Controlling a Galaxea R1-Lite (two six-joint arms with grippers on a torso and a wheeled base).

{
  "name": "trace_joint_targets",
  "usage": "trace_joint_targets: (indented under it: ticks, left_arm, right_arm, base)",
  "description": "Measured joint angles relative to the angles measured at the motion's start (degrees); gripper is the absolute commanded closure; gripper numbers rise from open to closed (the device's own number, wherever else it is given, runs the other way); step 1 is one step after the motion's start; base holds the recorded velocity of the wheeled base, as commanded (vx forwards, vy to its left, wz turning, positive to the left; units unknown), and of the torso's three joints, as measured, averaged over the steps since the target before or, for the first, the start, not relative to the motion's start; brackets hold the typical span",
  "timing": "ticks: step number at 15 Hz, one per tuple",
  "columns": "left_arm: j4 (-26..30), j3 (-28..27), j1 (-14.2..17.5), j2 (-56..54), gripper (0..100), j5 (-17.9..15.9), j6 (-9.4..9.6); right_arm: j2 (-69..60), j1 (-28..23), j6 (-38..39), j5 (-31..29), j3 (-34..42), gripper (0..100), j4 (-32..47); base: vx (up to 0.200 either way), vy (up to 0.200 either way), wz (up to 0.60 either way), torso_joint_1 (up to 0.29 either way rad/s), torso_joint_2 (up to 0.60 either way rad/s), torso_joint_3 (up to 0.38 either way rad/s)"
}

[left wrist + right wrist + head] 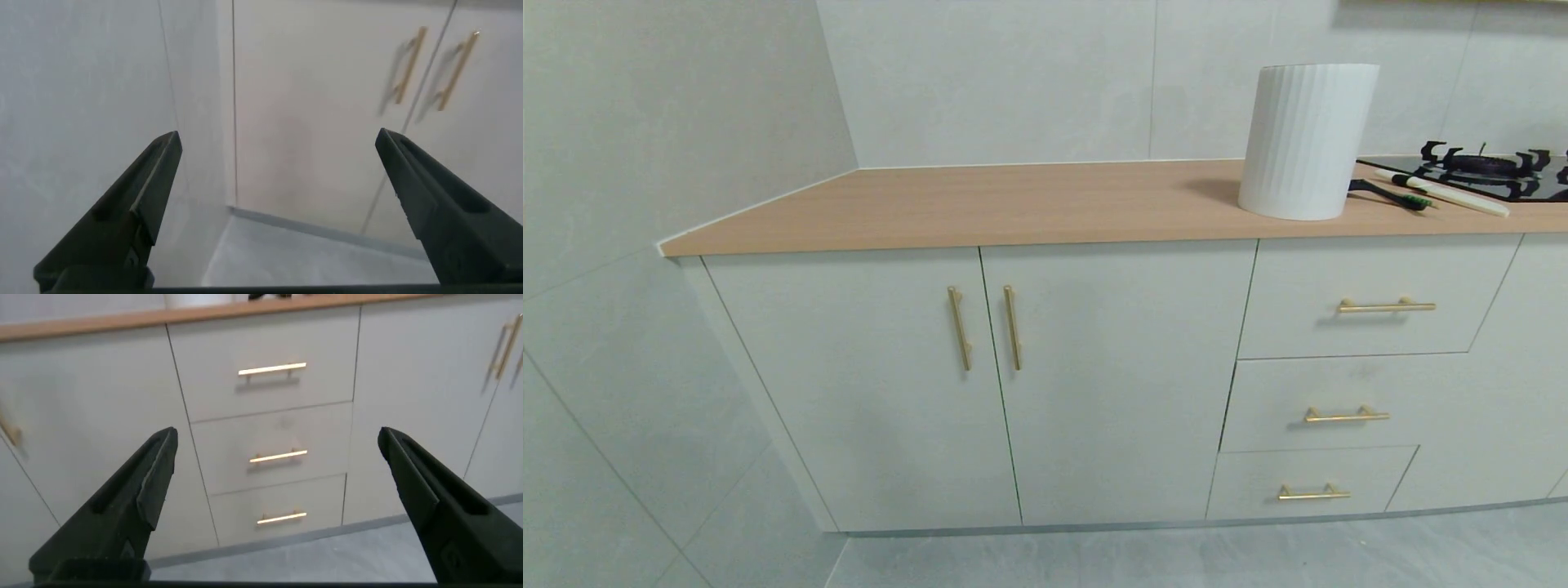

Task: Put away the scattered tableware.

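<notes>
Fingers (135, 208) of left gripper (278, 140): spread wide apart, nothing between them. Held low, facing the left end of the cabinet (310, 122) where it meets the side wall (82, 82).
Fingers (131, 506) of right gripper (276, 434): spread just as wide, also empty. Held low, facing the stack of drawers (310, 429).
Floor (1176, 555): grey, running up to a thin strip at the cabinet's foot.
Doors (866, 384): two pale doors side by side, both shut. Each has one upright brass handle (960, 328), the pair close together at the meeting edges.
Drawers: three, stacked to the right of the doors, all shut, each with a level brass bar.
Countertop (1013, 204): wood-coloured, its left end cut at a slant along the side wall.
Container (1307, 143): tall white ribbed cylinder, upright on the countertop above the drawers.
Dark-handled utensil (1388, 194): lies flat on the countertop just right of the container. One end is hidden behind the container and there is a touch of green at the other. Kind of utensil cannot be told.
Cream utensil (1445, 194): long and slim, lying flat just behind the dark-handled utensil and nearly alongside it, by the cooktop's front edge. Kind cannot be told. Both pieces are outside the container.
Cooktop (1543, 186): black, set into the countertop at the far right, with a black burner grate (1482, 159) on it.
Back wall (1013, 82): large pale tiles behind the countertop.
</notes>
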Motion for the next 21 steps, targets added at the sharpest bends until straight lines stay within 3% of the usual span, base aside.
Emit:
trace_joint_targets:
  ticks: [1,3,7,21]
  left_arm:
    - [-3.12,3.23,0.24,-0.41,0,-0.93,1.18]
    - [-10.30,8.90,0.44,-0.83,0,-6.95,2.08]
    - [-7.47,11.50,0.52,-0.99,0,-15.30,1.60]
    - [-7.39,11.65,0.55,-1.04,0,-15.58,0.89]
  right_arm:
    - [-0.05,-0.05,-0.13,0.33,3.30,0,-3.19]
    - [-0.15,-0.05,-1.45,3.08,9.05,0,-7.95]
    - [-0.21,0.00,-2.13,7.34,11.48,0,-6.22]
    - [-0.21,-0.02,-2.60,9.26,11.79,0,-3.54]
  base:
    - [0.000,0.000,0.00,0.000,0.00,0.000]
    - [0.000,0.000,0.00,0.000,0.00,0.000]
    - [0.000,0.000,0.00,0.000,0.00,0.000]
    - [0.000,0.000,0.00,0.000,0.00,0.000]
